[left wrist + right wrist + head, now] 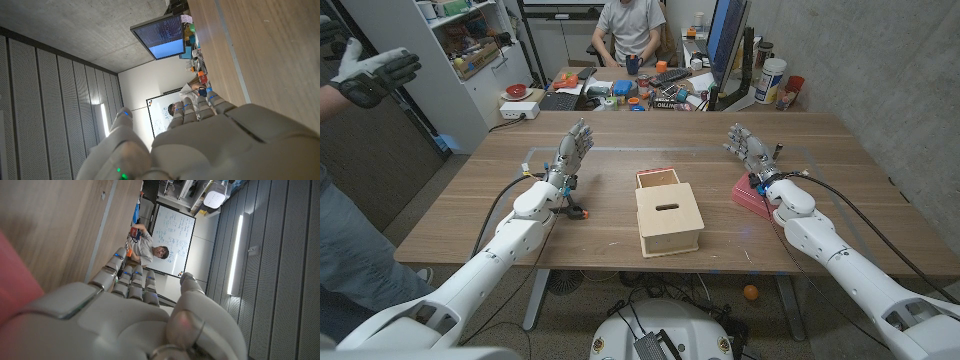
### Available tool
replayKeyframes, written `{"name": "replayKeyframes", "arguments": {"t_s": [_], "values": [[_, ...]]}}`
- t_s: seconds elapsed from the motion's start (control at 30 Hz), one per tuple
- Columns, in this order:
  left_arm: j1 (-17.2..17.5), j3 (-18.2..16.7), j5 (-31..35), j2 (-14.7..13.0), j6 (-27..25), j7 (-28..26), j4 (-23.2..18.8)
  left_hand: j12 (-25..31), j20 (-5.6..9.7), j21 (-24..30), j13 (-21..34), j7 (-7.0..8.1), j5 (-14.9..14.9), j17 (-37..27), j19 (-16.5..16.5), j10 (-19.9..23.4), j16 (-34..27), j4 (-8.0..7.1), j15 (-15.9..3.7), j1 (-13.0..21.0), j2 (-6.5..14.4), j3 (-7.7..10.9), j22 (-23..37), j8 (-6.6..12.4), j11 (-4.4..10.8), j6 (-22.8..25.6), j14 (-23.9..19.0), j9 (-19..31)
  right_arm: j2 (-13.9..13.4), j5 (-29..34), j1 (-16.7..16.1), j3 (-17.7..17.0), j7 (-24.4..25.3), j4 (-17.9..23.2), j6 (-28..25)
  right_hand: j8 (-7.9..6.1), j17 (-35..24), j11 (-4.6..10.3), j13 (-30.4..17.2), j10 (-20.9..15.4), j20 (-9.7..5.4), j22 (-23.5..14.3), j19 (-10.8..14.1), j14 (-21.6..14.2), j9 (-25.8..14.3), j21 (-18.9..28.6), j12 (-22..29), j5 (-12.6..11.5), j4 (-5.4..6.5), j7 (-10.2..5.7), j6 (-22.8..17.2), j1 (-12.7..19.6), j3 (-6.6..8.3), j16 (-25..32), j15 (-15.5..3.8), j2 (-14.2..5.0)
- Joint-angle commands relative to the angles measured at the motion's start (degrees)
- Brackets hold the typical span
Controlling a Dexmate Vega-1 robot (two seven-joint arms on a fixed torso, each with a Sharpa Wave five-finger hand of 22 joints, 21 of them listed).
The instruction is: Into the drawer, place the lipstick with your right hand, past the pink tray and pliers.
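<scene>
Right hand (748,150) above pink tray (748,196), empty.

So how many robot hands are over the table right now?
2: the left hand raised above the pliers, and the right hand raised above the pink tray. Both are open and hold nothing.

No text can be read: the writing on the whiteboard (172,240) and the monitor (162,36) is too small to make out.
</scene>
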State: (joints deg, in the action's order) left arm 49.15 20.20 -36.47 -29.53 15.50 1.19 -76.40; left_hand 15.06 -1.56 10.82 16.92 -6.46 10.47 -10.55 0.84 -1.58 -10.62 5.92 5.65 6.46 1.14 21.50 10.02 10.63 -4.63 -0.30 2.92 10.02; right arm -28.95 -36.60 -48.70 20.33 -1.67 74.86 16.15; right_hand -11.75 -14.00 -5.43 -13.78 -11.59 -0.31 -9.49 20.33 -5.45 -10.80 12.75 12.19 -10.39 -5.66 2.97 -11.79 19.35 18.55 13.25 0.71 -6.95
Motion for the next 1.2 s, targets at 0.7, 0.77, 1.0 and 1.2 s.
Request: {"name": "replayKeyframes", "arguments": {"t_s": [0.7, 0.77, 1.0, 1.2], "values": [[4.26, -5.16, 2.73, 0.85, -2.17, -0.13, -5.30, -0.23, -0.69, 0.23, -0.68, -0.26, 0.33, -0.08, 0.76, 0.21, -0.28, 0.17, 0.33, 0.72, 0.45, 0.59, 0.26, 0.34, -0.23, 0.17, 0.15, 0.22, -1.49, 7.73, -4.37, -4.53, 3.73, 7.44, -0.13, -0.80, 1.58, 1.07, 1.69, -4.10, 0.48, -0.26, 3.71, -4.91, 0.00, -0.18, 0.46, -0.46, -4.30, -1.37, -4.51, 8.39, 2.62, 0.59, -0.95, 0.24], [4.34, -5.28, 2.75, 0.89, -1.96, 0.06, -5.36, -0.26, -0.70, 0.24, -0.72, -0.27, 0.33, -0.08, 0.75, 0.19, -0.29, 0.18, 0.29, 0.74, 0.46, 0.60, 0.26, 0.34, -0.25, 0.18, 0.15, 0.22, -2.37, 9.42, -4.58, -4.52, 4.93, 8.59, -0.38, -0.80, 1.61, 1.06, 1.73, -4.11, 0.47, -0.26, 3.71, -4.98, 0.00, -0.23, 0.44, -0.47, -4.35, -1.48, -4.59, 8.62, 2.68, 0.58, -0.97, 0.25], [4.70, -5.66, 2.86, 0.68, -1.87, 0.22, -5.99, -0.40, -0.78, 0.23, -0.90, -0.27, 0.32, -0.07, 0.85, 0.14, -0.28, 0.24, 0.38, 0.82, 0.55, 0.65, 0.26, 0.31, -0.30, 0.12, 0.18, 0.22, -4.56, 12.94, -5.18, -4.65, 7.46, 11.09, -1.45, -0.89, 1.77, 1.29, 1.87, -4.63, 0.55, -0.26, 3.73, -5.17, -0.02, -0.43, 0.49, -0.48, -4.57, -2.01, -5.22, 9.84, 3.00, 0.49, -1.02, 0.27], [5.22, -6.13, 2.59, 0.52, -1.70, 0.26, -6.53, -0.46, -0.82, 0.24, -1.08, -0.23, 0.31, -0.07, 0.89, 0.28, -0.26, 0.30, 0.40, 0.88, 0.62, 0.69, 0.26, 0.32, -0.26, 0.15, 0.25, 0.22, -6.35, 15.32, -5.91, -5.09, 9.48, 13.09, -2.67, -0.88, 1.92, 1.59, 2.00, -4.92, 0.57, -0.26, 3.72, -5.42, -0.04, -0.63, 0.44, -0.48, -4.73, -2.89, -5.63, 11.22, 3.34, 0.41, -1.08, 0.32]]}}
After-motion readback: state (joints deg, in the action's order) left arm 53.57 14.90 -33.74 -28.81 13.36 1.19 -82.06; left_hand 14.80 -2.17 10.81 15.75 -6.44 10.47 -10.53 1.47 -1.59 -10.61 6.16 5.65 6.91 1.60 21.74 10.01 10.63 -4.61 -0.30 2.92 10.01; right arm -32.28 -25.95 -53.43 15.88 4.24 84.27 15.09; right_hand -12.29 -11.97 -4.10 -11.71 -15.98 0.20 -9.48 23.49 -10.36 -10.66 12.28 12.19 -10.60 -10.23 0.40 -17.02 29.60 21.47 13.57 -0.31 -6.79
